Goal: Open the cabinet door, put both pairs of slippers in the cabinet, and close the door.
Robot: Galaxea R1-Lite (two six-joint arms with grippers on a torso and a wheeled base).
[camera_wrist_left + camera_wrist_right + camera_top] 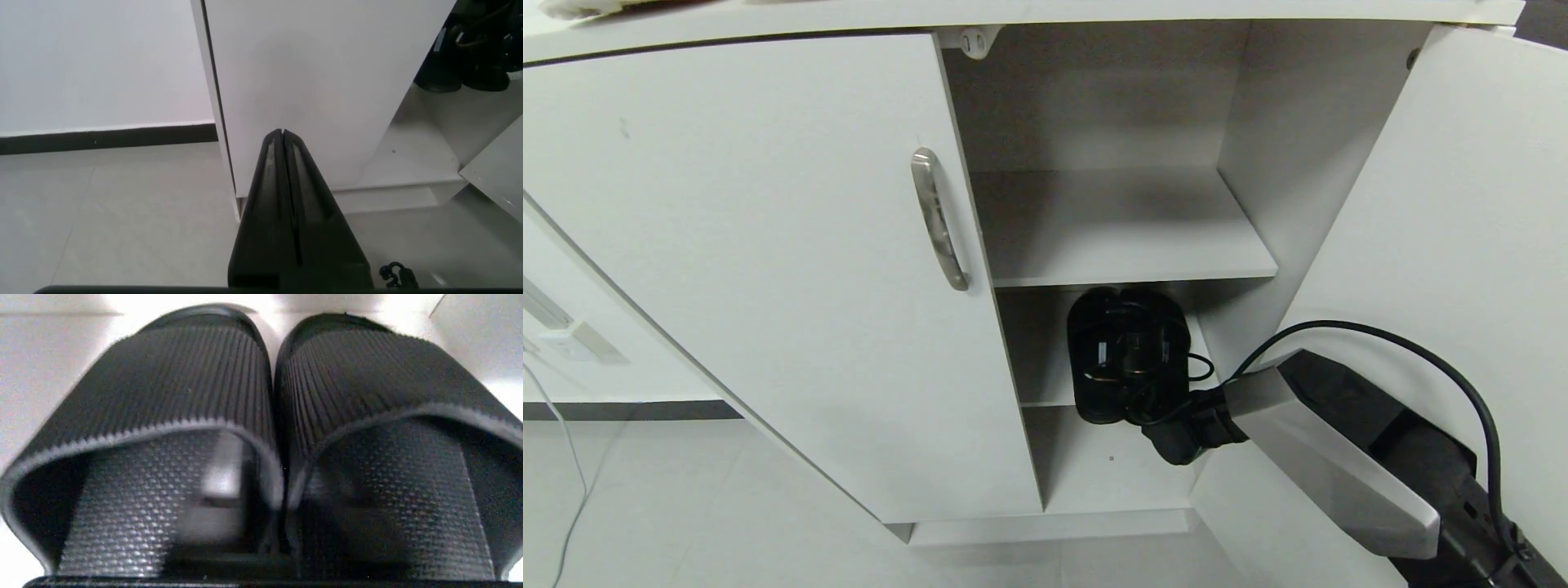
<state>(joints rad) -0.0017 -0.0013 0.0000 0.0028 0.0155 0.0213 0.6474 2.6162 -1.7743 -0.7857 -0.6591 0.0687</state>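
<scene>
Black slippers (1111,327) sit in the cabinet (1282,147); insole print seems illegible.

Head cam sits up high, tilted forward and down at the white two-door cabinet (1111,220) from mid range, so both shelves fit in. Left wrist cam is way lower, near the pale tiled floor (106,220), looking along the left gripper (283,137) at the foot of the closed left cabinet door (327,73). Right wrist cam is jammed right up against the pair of black ribbed rubber slippers (188,384), looking in under their straps. All three catch those slippers; head and left wrist also share that door.
</scene>
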